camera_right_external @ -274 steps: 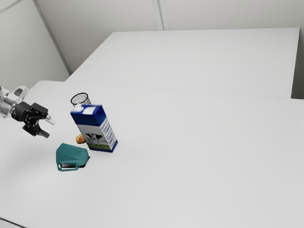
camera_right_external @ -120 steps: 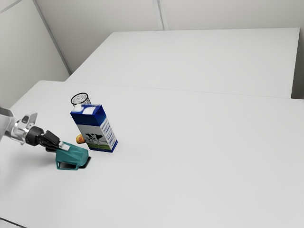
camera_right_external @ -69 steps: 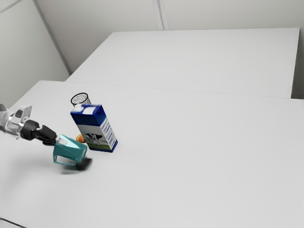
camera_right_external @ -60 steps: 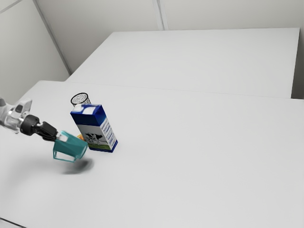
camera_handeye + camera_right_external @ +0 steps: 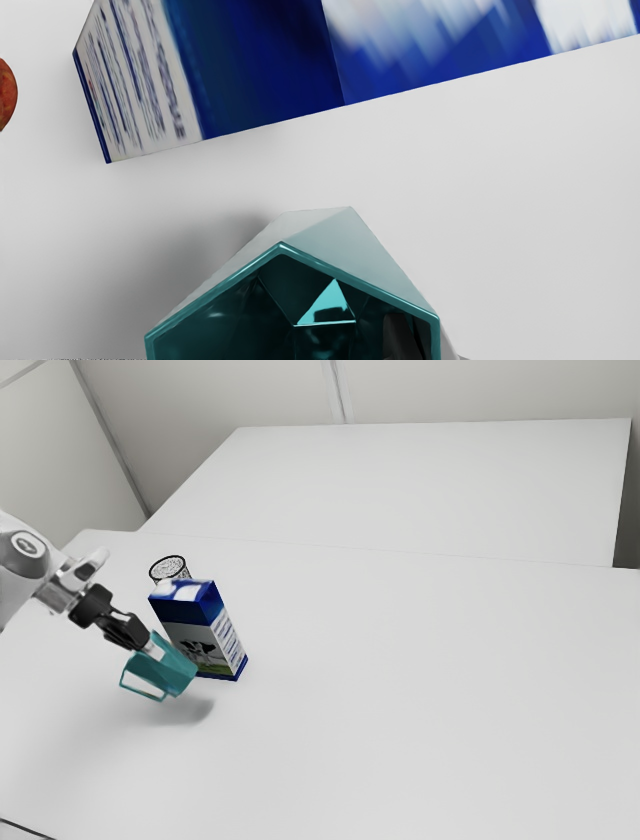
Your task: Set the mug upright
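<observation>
Mug [image 5: 172, 669] tilted, off the table, lower left of ext. view; gripper [image 5: 152, 648] clamped on its rim [image 5: 360, 282], prob. a good hold; looks stiff, light, slick, so might pivot w/ a jerk

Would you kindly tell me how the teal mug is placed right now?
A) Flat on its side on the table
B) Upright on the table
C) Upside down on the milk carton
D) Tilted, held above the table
D: the gripper holds the mug at a slant, with its shadow on the table below.
</observation>
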